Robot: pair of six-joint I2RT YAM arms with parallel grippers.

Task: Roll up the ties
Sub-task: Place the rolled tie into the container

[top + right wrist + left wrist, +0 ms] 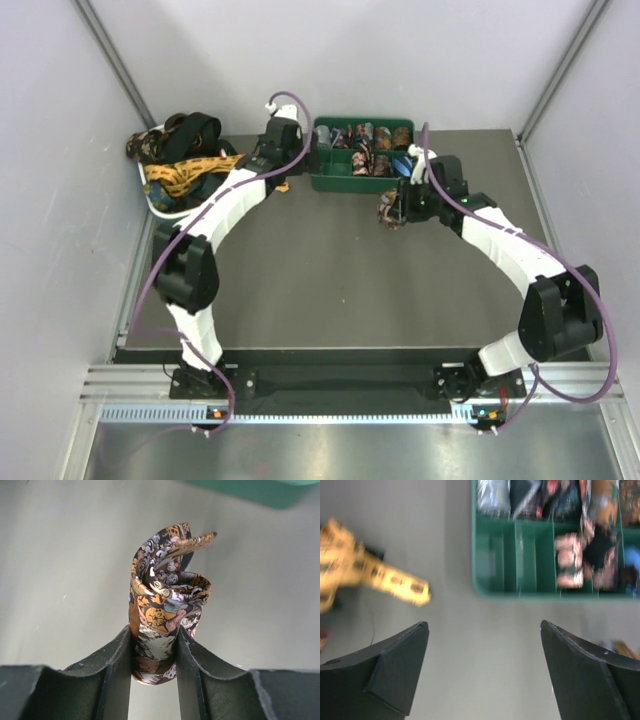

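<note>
My right gripper (154, 642) is shut on a rolled brown patterned tie (167, 605), held just in front of the green tray; in the top view the roll (389, 210) hangs at the gripper (400, 207). My left gripper (485, 625) is open and empty over bare table, left of the tray's near-left corner; it also shows in the top view (300, 160). A loose gold-yellow tie (380, 577) lies to its left. A pile of loose ties (180, 160), gold, black and brown, sits at the back left.
A green compartment tray (335, 182) at the back centre holds several rolled ties; its near-left compartments (500, 560) look empty. The loose pile rests on a white dish (160, 205). Walls enclose the table on three sides.
</note>
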